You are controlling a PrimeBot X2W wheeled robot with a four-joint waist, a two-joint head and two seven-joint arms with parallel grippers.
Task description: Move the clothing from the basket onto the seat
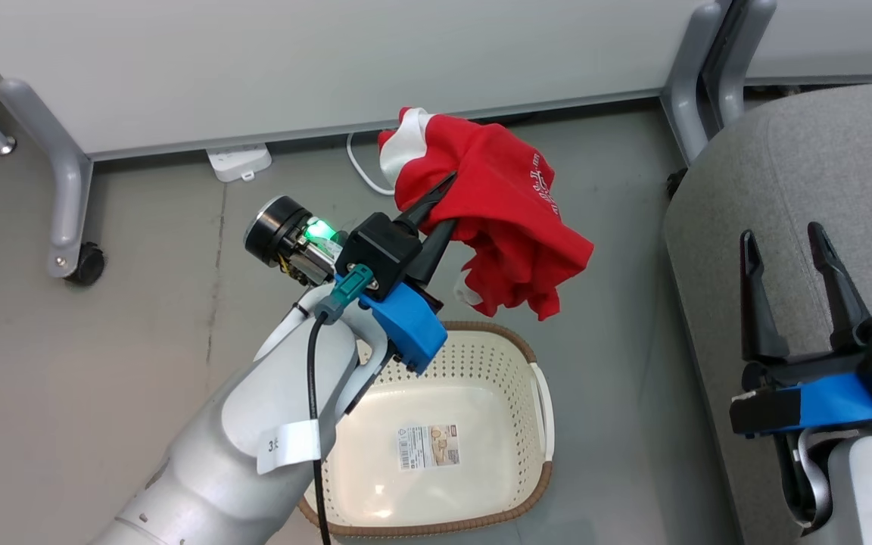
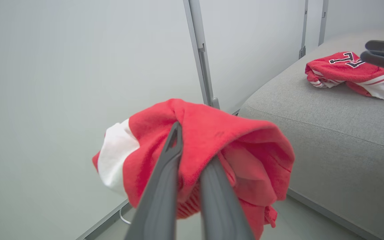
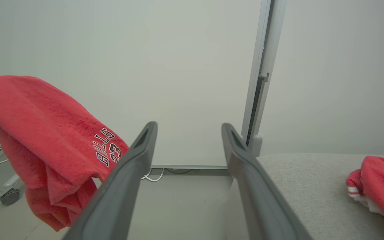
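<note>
Head view looks down on the left end effector [image 1: 445, 203], whose two dark fingers stand narrow and pinch a bunched red garment [image 1: 512, 212]. It hangs in the air off the fingers, its lowest fold just above the far rim of the basket [image 1: 481, 350] and well left of the seat [image 1: 807, 166]. A white panel shows at the bundle's far left edge, and white lettering runs along its right side. The basket sits on the grey floor [image 1: 141, 363] near the robot, partly hidden by the left forearm, with the label sticker [image 1: 427, 446] on its base in plain sight.

At the lower right, the right end effector [image 1: 782, 233] is spread wide with nothing between its fingers, and it hangs over the near left edge of the seat.

Left wrist view shows the left end effector [image 2: 192, 146] with the red garment [image 2: 218, 133] draped over the fingers (one tip shows, the other is buried in the cloth). To the right, a second garment [image 2: 348, 71] lies crumpled on the seat [image 2: 328, 126], red with white and striped trim and dark lettering on top.

Right wrist view looks between the open fingers of the right end effector [image 3: 189, 126] at a pale wall panel [image 3: 185, 66]. The red garment [image 3: 45, 133] hangs at left, its lettering slanting upward, and the second garment [image 3: 382, 186] rests on the seat [image 3: 312, 180] at far right.
</note>
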